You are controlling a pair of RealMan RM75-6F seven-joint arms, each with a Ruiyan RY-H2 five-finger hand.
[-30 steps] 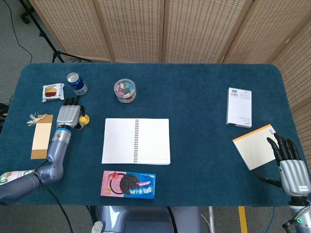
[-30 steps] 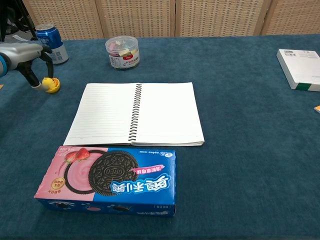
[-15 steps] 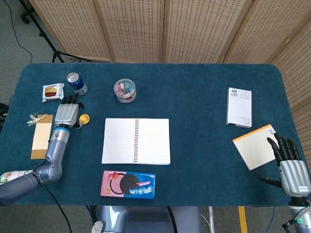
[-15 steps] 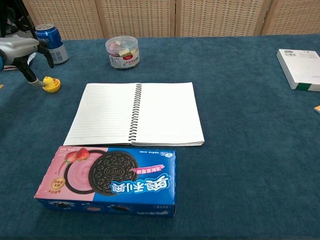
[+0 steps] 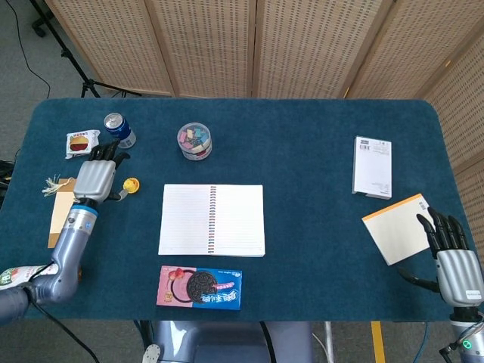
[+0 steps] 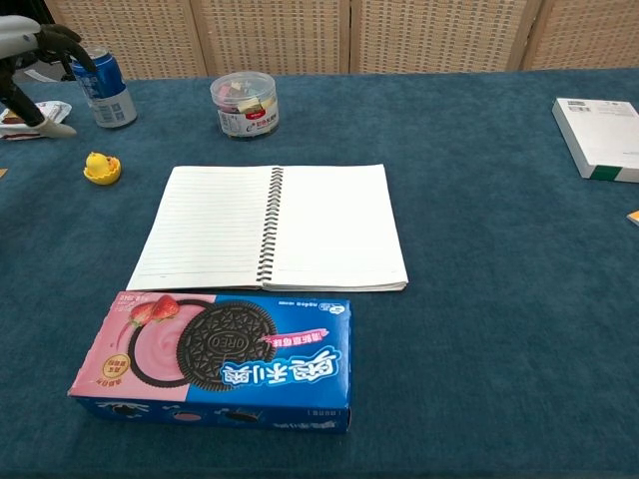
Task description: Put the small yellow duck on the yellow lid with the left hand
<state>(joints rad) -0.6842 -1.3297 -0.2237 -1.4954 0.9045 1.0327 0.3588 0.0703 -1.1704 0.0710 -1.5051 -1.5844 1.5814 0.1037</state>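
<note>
One small yellow duck [image 6: 101,165], seated on round yellow lid [image 6: 102,178], on blue cloth table [image 5: 302,151] left of open spiral notebook [image 5: 212,219]. My left hand [image 5: 96,178]: empty, fingers apart, beside duck. My right hand [image 5: 454,257]: open, near yellow notepad [image 5: 397,227].

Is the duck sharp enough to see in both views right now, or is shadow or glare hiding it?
Head view: even light, no glare; the small yellow duck is tiny but distinct beside the left hand. Chest view: duck sharp on the yellow lid, soft shadow only; the hand is cut off at the frame's corner.
</note>
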